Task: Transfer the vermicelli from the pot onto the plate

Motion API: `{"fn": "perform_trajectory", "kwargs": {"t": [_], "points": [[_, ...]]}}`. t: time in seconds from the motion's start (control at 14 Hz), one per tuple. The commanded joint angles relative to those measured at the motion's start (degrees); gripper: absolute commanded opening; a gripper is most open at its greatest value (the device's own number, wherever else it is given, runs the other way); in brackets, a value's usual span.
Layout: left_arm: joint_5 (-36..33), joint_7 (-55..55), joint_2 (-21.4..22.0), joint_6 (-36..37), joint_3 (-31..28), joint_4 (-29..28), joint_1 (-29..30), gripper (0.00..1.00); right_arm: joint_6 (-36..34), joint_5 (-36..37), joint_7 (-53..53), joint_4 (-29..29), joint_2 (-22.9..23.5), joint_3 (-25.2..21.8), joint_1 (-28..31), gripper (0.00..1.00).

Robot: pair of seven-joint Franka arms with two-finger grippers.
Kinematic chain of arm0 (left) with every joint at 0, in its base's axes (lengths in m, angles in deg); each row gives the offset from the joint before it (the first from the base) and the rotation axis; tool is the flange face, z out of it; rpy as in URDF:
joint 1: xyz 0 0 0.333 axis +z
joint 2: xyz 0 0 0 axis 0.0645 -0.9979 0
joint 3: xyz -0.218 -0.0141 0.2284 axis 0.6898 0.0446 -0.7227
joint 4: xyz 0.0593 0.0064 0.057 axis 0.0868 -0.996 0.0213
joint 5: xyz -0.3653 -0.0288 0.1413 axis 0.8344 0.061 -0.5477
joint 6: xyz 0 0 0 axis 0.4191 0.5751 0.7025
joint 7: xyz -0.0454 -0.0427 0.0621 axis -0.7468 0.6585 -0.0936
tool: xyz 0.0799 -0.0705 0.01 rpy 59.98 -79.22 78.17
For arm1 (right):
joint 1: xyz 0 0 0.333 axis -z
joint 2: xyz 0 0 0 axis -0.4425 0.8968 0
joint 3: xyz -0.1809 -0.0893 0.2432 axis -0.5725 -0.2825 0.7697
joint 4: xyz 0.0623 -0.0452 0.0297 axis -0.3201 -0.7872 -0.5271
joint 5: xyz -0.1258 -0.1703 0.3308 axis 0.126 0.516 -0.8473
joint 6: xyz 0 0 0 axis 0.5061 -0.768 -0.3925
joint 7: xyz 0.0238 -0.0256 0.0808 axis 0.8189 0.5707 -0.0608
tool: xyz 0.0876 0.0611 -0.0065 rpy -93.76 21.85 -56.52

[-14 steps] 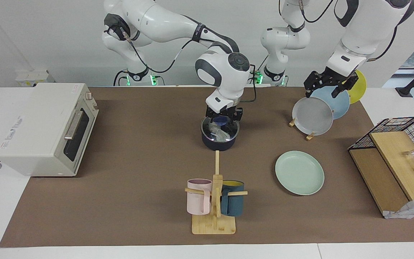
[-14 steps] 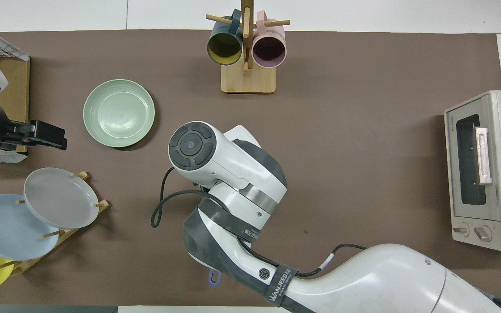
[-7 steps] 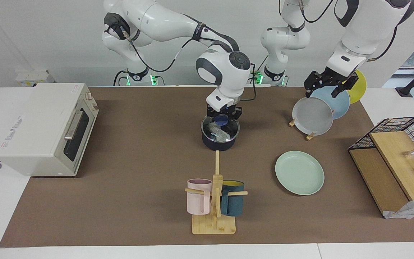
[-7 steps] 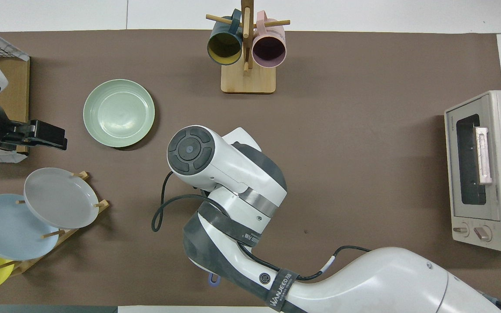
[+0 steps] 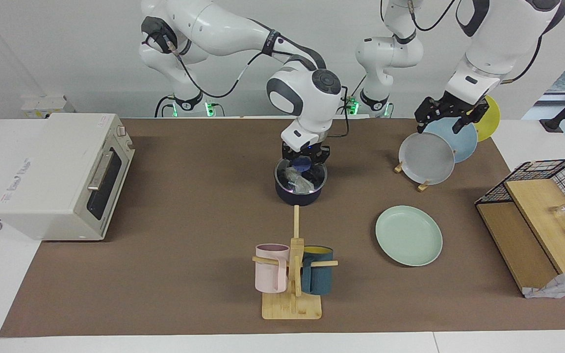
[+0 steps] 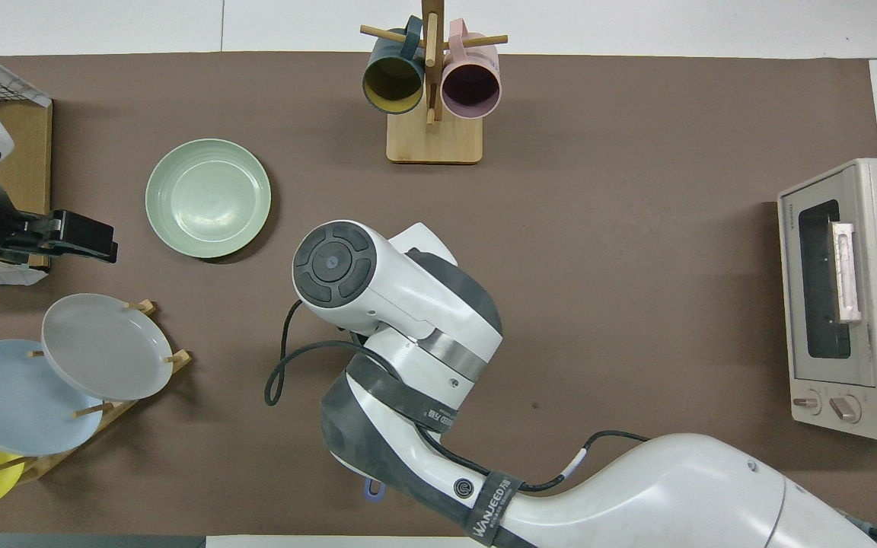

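Note:
The dark navy pot stands mid-table, its blue handle pointing toward the robots. In the overhead view only the handle's end shows under the right arm. The vermicelli lies inside the pot in its clear wrap. My right gripper is closed on the pot's rim nearest the robots, holding the pot. The mint-green plate lies bare toward the left arm's end, farther from the robots than the pot; it also shows in the overhead view. My left gripper waits, open, over the plate rack.
A rack holds a grey plate, a light blue plate and a yellow plate. A mug stand with a pink and a teal mug stands farther out than the pot. A toaster oven and a wire basket sit at the table's ends.
My right gripper has stayed almost in place and closed on the pot. The vermicelli has stayed in the pot. The left arm has not moved.

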Motion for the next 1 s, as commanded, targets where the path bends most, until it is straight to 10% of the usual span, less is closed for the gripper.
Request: {"fn": "perform_trajectory", "kwargs": {"t": [0.0,0.93], "points": [[-0.8,-0.2,0.6,0.6,0.5,0.2,0.8,1.00,1.2,0.8,-1.2,0.5,-1.3,3.0,2.9,0.34],[1.8,4.8,1.3,-2.4,1.4,-1.8,-0.7,1.00,-3.8,-0.3,-31.0,0.0,-7.2,-1.5,14.4,0.34]]}}
